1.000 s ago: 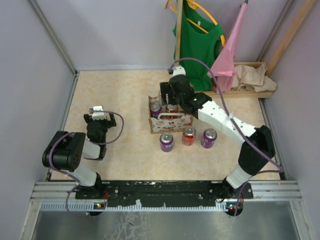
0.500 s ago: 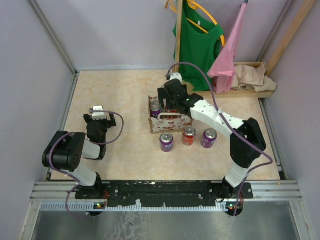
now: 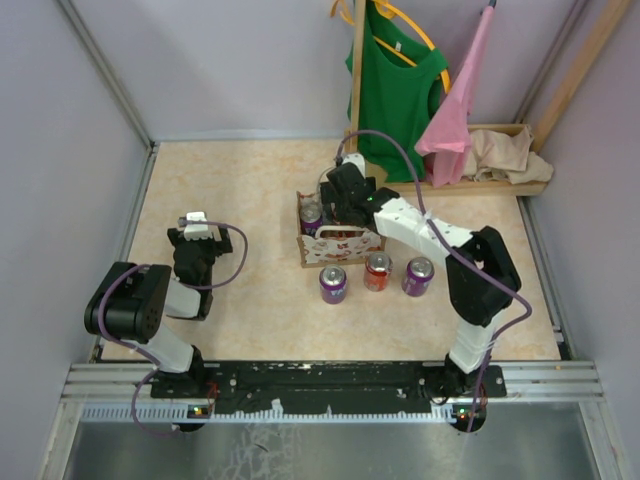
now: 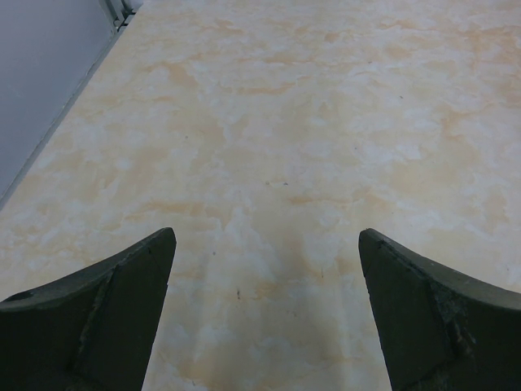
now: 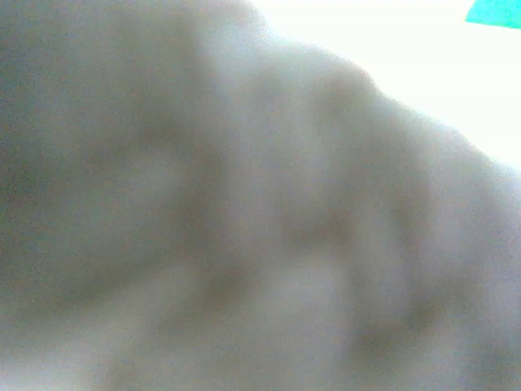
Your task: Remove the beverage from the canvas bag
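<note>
Reaches with the right gripper [image 3: 336, 203] down into the open top of the canvas bag [image 3: 341, 244], toward its back wall, just beside the bagged purple can [image 3: 311, 213] standing at the bag's left end. Holds its jaws apart there, though hard to see: from above a black shape spread over the bag, in the wrist view only grey blur. Stretches from that wrist along a white forearm, slanting back and right to a black elbow raised above the table [image 3: 230, 180], then drops steeply to the base at the near edge.

Holds the left gripper [image 4: 264, 244] wide apart over bare tabletop, gripping nothing, well left of the bag. Folds the left arm tight, elbow close to its base, wrist pointing away from the near rail.

Finds the bag upright at mid-table, with three cans in a row just in front of it: left purple can [image 3: 332, 283], red can [image 3: 377, 271], right purple can [image 3: 418, 275].
</note>
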Robot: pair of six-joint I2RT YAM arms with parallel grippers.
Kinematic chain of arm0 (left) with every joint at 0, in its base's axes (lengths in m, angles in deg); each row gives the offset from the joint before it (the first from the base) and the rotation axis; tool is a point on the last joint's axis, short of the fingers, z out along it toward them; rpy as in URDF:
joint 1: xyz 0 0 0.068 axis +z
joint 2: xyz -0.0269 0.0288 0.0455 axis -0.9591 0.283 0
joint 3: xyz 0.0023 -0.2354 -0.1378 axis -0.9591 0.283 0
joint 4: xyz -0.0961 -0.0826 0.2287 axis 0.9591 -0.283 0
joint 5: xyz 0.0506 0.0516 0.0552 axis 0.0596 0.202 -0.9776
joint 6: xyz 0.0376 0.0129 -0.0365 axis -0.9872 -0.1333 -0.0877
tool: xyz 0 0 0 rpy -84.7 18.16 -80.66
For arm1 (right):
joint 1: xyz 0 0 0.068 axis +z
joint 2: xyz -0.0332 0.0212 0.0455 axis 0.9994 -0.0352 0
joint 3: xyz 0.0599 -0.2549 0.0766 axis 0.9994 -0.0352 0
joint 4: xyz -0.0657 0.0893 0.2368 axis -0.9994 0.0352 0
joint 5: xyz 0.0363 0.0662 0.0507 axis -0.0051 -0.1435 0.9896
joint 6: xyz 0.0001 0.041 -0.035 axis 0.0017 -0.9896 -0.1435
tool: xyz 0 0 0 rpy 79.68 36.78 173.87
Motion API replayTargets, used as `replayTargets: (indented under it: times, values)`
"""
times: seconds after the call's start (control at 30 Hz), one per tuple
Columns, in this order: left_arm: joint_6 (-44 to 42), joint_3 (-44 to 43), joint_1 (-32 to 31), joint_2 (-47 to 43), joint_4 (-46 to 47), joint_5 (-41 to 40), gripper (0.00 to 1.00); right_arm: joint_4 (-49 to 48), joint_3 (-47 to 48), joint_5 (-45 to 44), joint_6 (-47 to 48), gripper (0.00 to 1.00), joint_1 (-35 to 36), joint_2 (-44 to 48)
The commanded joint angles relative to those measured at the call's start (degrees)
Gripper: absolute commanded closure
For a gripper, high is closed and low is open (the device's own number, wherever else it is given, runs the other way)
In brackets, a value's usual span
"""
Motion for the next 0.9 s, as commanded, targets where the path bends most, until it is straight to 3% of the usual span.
replayTargets:
  times: [0.0, 0.3, 0.5, 0.57, 0.7, 0.73, 0.87]
  values:
    - [0.6, 0.4, 0.0, 0.4, 2.5, -0.4, 0.0, -1.0, 1.3, -0.9, -0.6, 0.17, -0.7, -2.0]
    - [0.5, 0.3, 0.0, 0.4, 2.5, -0.4, 0.0, -1.4, 1.6, -0.9, -0.7, 0.22, -0.7, -4.4]
    - [0.5, 0.4, 0.0, 0.4, 2.4, -0.4, 0.0, -1.4, 1.5, -2.4, -0.4, 0.46, -0.7, -4.9]
    - [0.5, 0.4, 0.0, 0.4, 2.5, -0.4, 0.0, -1.2, 1.6, -2.8, -0.2, 0.58, -0.7, -4.9]
    - [0.6, 0.4, 0.0, 0.4, 2.5, -0.4, 0.0, -0.9, 1.7, -2.9, 0.3, 0.95, -0.7, -4.5]
    - [0.5, 0.4, 0.0, 0.4, 2.5, -0.4, 0.0, -0.9, 1.9, -3.0, 0.4, 1.0, -0.7, -4.3]
    - [0.5, 0.4, 0.0, 0.4, 2.5, -0.4, 0.0, -1.7, 2.1, -2.8, 2.1, 1.0, -0.7, -2.2]
